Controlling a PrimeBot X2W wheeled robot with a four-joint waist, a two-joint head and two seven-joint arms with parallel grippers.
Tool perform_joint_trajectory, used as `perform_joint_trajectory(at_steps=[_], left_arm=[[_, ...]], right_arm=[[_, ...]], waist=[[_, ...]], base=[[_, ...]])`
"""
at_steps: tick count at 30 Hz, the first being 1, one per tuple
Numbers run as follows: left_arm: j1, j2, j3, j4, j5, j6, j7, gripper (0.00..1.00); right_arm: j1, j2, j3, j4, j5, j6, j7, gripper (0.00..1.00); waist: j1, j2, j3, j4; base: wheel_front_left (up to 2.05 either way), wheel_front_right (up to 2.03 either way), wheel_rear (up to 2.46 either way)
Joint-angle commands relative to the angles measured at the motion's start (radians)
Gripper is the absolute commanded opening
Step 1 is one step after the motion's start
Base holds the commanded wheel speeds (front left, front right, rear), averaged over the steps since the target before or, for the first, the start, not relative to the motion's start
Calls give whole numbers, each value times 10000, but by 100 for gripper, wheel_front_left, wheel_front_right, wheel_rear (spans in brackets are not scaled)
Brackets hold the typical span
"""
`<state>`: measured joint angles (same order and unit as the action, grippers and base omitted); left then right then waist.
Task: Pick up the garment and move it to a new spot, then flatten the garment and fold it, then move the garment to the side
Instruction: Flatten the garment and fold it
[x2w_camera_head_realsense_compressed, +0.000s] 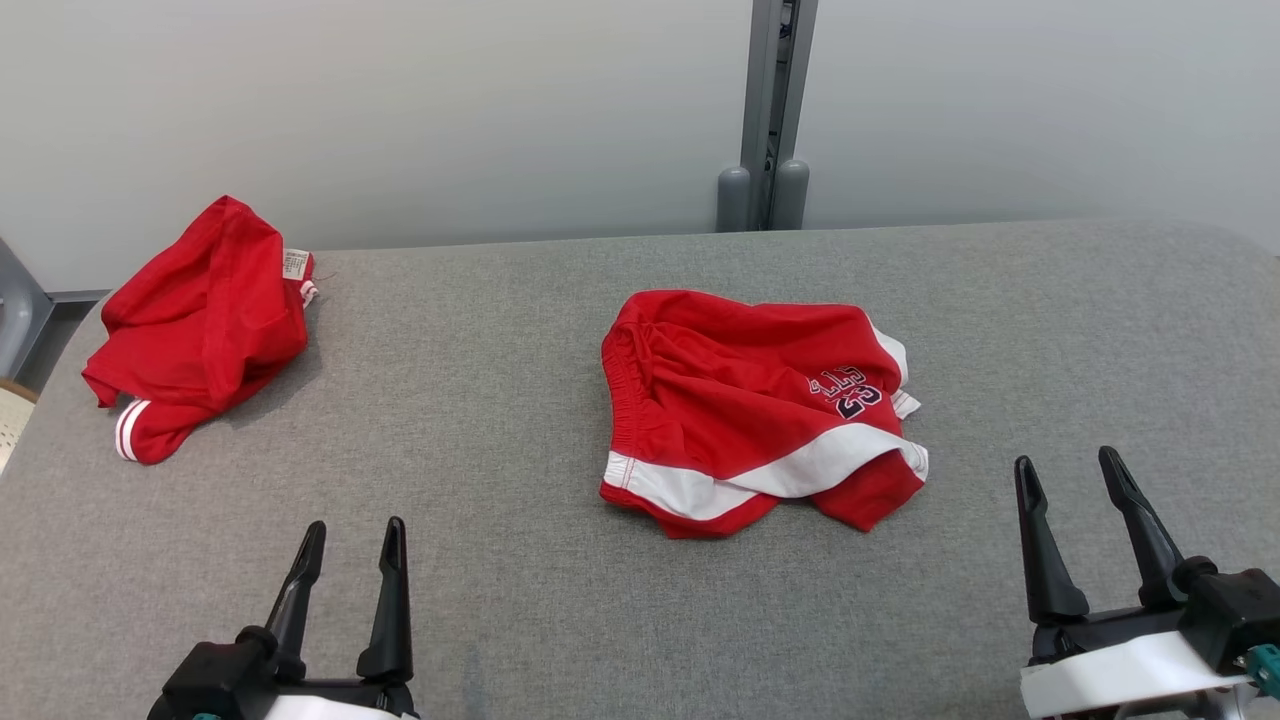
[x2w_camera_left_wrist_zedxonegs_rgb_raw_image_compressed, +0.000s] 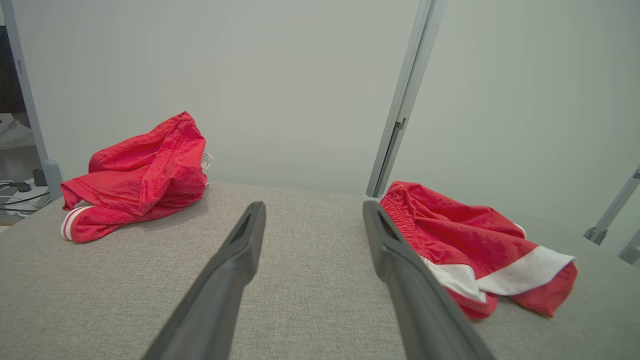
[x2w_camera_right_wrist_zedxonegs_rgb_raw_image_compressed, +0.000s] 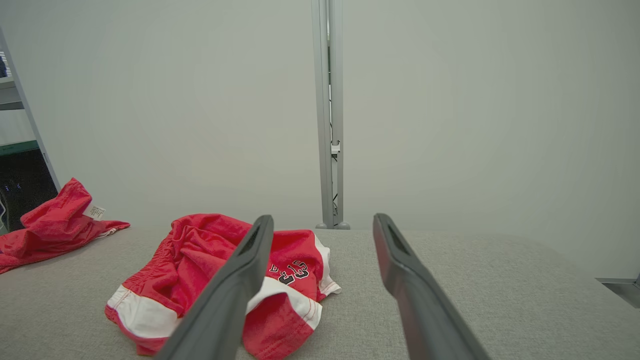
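Red shorts (x2w_camera_head_realsense_compressed: 757, 408) with white stripes and dark lettering lie crumpled near the middle of the grey table (x2w_camera_head_realsense_compressed: 500, 560); they also lie at the right of the left wrist view (x2w_camera_left_wrist_zedxonegs_rgb_raw_image_compressed: 470, 245) and at the lower left of the right wrist view (x2w_camera_right_wrist_zedxonegs_rgb_raw_image_compressed: 210, 270). My left gripper (x2w_camera_head_realsense_compressed: 352, 535) (x2w_camera_left_wrist_zedxonegs_rgb_raw_image_compressed: 312, 212) is open at the front left, well short of the shorts. Open too, my right gripper (x2w_camera_head_realsense_compressed: 1070, 470) (x2w_camera_right_wrist_zedxonegs_rgb_raw_image_compressed: 322, 225) stands at the front right, to the right of the shorts. Nothing is between either pair of fingers.
A second red garment (x2w_camera_head_realsense_compressed: 200, 325) with a white label is bunched at the table's far left (x2w_camera_left_wrist_zedxonegs_rgb_raw_image_compressed: 140, 175) (x2w_camera_right_wrist_zedxonegs_rgb_raw_image_compressed: 55, 225). A grey post (x2w_camera_head_realsense_compressed: 765, 115) rises behind the far edge against a pale wall. Shelving and cables stand off the left side.
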<state>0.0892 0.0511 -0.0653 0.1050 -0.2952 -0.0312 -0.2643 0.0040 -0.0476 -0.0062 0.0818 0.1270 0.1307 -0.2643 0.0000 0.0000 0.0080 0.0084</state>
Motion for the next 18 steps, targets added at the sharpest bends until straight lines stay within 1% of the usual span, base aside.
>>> perform_joint_trajectory(at_steps=[1, 5, 10, 15, 18], left_arm=[[-66, 18, 41, 22, 63, -45, -2, 100], [-105, 10, 54, 93, 91, -101, -2, 100], [-346, 13, -208, 307, 232, -110, -2, 100], [-947, 3, -873, 965, 149, -400, 20, 100], [-1387, 11, -1262, 1434, 145, -562, 245, 100]], right_arm=[[-82, -54, -21, 30, 64, 1, -4, 100], [-85, -53, -60, 38, 35, 1, -4, 100], [-118, -53, -68, 35, 13, 1, -4, 100], [-191, -53, -32, 38, 11, 1, -3, 100], [-277, -53, 17, 35, 0, 1, -3, 100]], waist=[[0, 0, 8, 6], [0, 0, 15, 19], [0, 0, 87, -2], [0, 0, 269, -85], [0, 0, 379, -170]], base=[[0, 0, 0], [0, 0, 0], [0, 0, 0], [0, 0, 0], [0, 0, 0]])
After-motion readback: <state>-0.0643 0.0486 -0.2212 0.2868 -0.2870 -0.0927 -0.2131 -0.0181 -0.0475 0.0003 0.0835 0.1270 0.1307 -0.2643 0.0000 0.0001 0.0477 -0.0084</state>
